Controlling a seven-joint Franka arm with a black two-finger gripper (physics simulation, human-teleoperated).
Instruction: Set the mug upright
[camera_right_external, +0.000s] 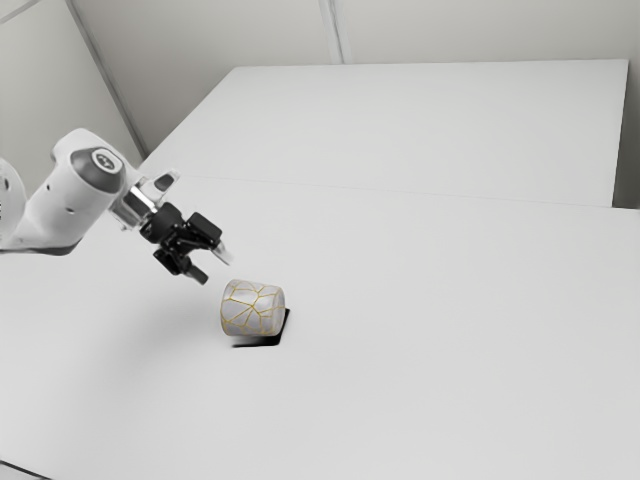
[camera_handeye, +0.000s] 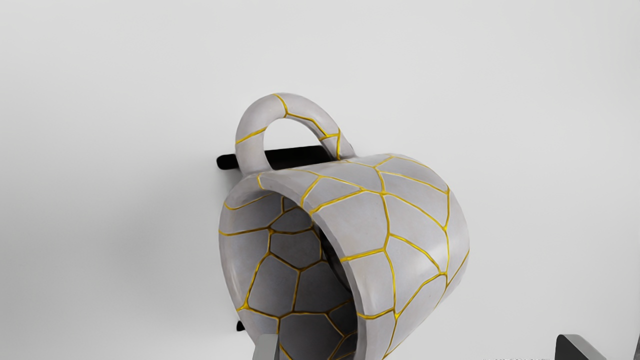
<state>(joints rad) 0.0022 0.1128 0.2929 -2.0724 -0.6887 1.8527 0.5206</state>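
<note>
The mug (camera_right_external: 253, 308) lies on its side on the white table (camera_right_external: 430, 330) — pale, with gold crack lines, its mouth and handle (camera_handeye: 250, 145) showing in the wrist view. Near it, toward the exterior view's left, is the gripper (camera_right_external: 214, 267), fingers spread wide and holding nothing — one tip overlaps the mouth in the wrist view; I can't tell whether they touch.
</note>
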